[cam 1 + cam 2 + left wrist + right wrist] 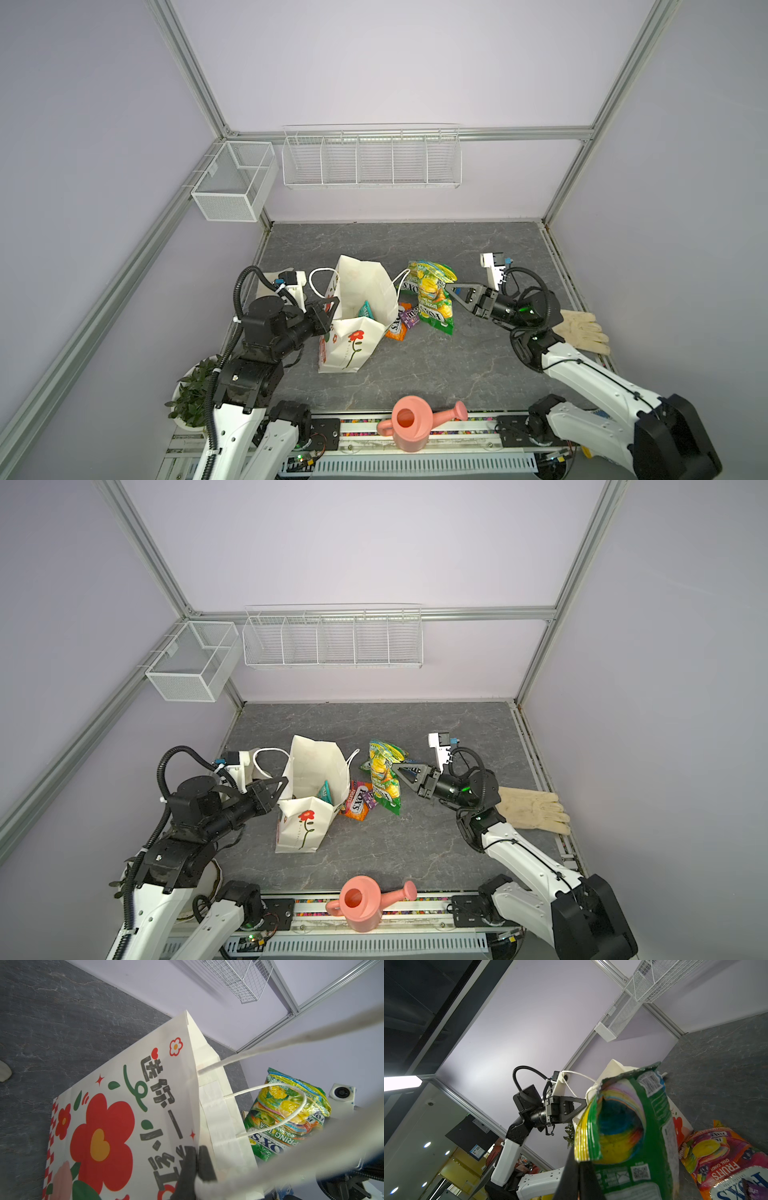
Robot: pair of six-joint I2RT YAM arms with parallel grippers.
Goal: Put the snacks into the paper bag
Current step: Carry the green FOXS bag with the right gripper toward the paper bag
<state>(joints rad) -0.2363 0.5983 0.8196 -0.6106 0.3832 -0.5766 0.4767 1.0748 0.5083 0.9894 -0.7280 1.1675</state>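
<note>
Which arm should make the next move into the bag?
Right. The right gripper pinches a green-yellow packet beside the bag, while the left gripper is clamped on the bag's rim, holding it open.

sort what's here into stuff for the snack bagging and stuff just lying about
For the job: cream-white paper bag with a red flower, held by the left gripper; green-yellow glossy FOX'S bag in the right gripper; orange-purple FOX'S bag; small purple M&M's pack; teal-white pack inside it.
Lying about: pink plastic watering can; beige cloth gloves; green potted plant; white wire rack; white mesh basket.
</note>
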